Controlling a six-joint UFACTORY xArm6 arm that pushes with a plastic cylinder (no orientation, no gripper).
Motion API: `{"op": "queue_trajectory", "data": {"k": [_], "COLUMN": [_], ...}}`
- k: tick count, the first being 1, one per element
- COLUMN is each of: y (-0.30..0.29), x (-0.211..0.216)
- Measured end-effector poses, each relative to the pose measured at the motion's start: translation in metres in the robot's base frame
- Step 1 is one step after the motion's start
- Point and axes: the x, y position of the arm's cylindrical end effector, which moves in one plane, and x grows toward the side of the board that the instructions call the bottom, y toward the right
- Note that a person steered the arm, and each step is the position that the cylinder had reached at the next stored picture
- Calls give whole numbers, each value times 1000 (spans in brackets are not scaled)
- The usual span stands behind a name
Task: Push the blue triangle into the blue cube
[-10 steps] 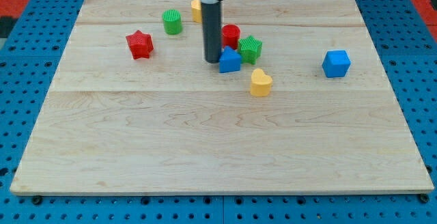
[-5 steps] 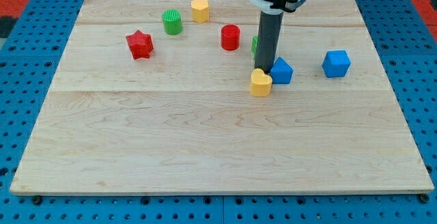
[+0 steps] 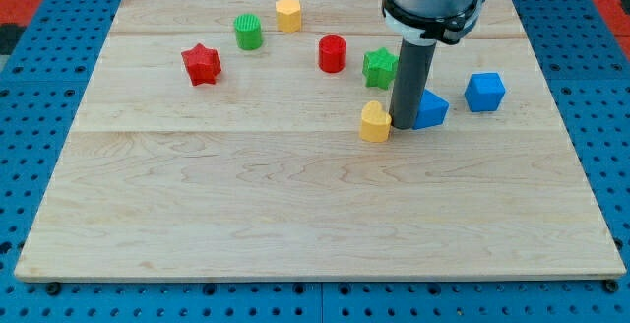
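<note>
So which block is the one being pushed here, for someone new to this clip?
Start at the wooden board and find the dark rod, my tip, in its upper right part. The blue triangle sits against its right side; the blue cube stands apart, further right.

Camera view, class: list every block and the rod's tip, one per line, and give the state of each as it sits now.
my tip: down on the board, against the blue triangle's left side
blue triangle: resting flat, short of the blue cube
blue cube: resting flat, untouched
yellow heart: flat, just left of my tip
green star: flat
red cylinder: upright
red star: flat
green cylinder: upright
yellow hexagon: upright
</note>
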Motion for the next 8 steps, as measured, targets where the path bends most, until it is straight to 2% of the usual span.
{"op": "queue_trajectory", "data": {"k": [5,8], "y": [45,41], "x": [-28,-30]}}
